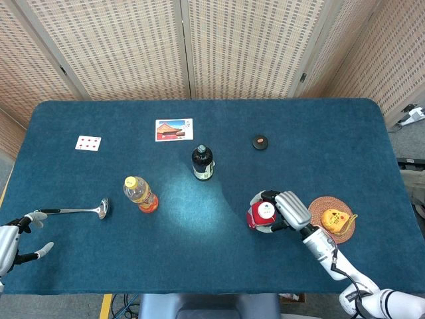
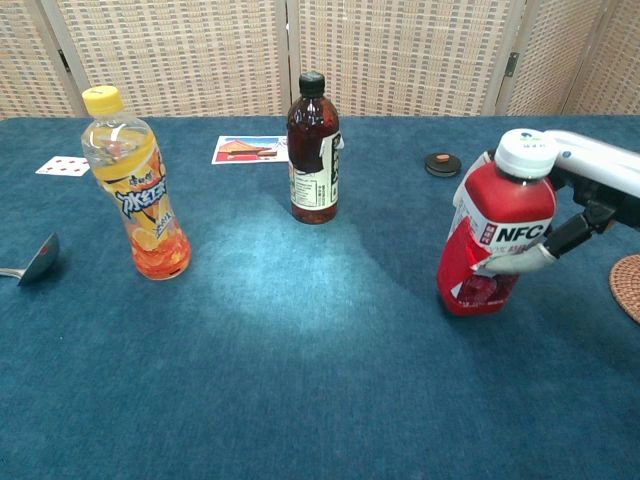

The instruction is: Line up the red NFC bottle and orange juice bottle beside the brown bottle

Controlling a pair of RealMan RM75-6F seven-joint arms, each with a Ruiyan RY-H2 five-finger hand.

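The red NFC bottle [image 1: 259, 216] [image 2: 492, 233], white cap on top, leans to the right in my right hand [image 1: 287, 209] [image 2: 575, 205], which grips it around the body. The brown bottle [image 1: 202, 163] [image 2: 313, 149] stands upright mid-table, well left of and beyond it. Further left stands the orange juice bottle [image 1: 140, 193] [image 2: 137, 186] with a yellow cap, alone. My left hand [image 1: 12, 240] rests at the near left edge, holding nothing, fingers apart.
A metal spoon [image 1: 80, 211] [image 2: 30, 263] lies left of the orange bottle. A woven coaster [image 1: 332, 217] with a yellow object sits right of my right hand. A playing card [image 1: 87, 143], a picture card [image 1: 174, 129] and a small dark disc [image 1: 259, 142] lie further back.
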